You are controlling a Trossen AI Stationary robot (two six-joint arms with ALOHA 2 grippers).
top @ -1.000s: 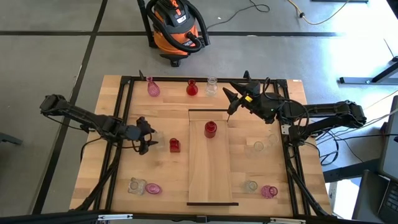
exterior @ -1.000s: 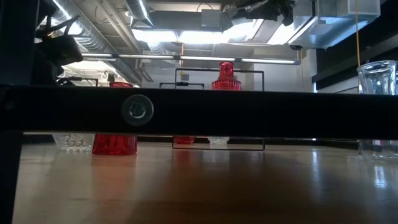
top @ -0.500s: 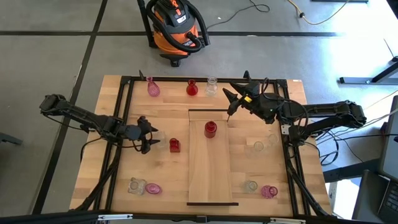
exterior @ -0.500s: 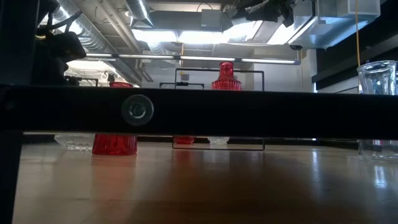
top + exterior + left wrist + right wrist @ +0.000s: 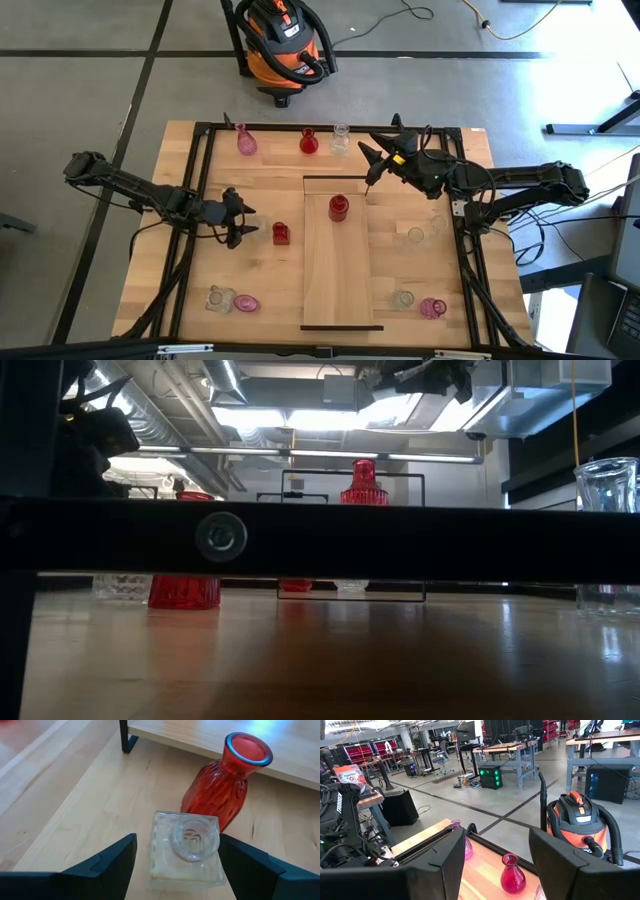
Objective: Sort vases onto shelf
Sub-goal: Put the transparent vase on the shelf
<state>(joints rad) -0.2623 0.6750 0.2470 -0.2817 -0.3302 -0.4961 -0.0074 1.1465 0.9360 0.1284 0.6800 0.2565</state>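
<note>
Grey workshop floor surrounds the wooden table (image 5: 200,170), with an orange shop vacuum (image 5: 283,42) parked just beyond its far edge.

From the left side, the left arm reaches low across the tabletop; the left gripper (image 5: 238,217) has its fingers spread wide on either side of a clear square vase (image 5: 187,847) without touching it. Just beyond that clear vase stands a red ribbed vase (image 5: 281,233), beside the shelf (image 5: 342,290).

From the right, the right arm stretches toward the far end of the shelf, and the right gripper (image 5: 372,158) hangs raised and level with its fingers apart, empty.

One red vase (image 5: 338,207) stands on the shelf near its far end. Along the far edge of the table are a pink vase (image 5: 246,142), a red one (image 5: 309,142) and a clear one (image 5: 340,137). Near the front left sit a clear vase (image 5: 219,298) and a pink one (image 5: 247,303); on the right are two clear vases (image 5: 416,236) (image 5: 403,299) and a pink one (image 5: 433,308). That makes three red, three pink and five clear.
</note>
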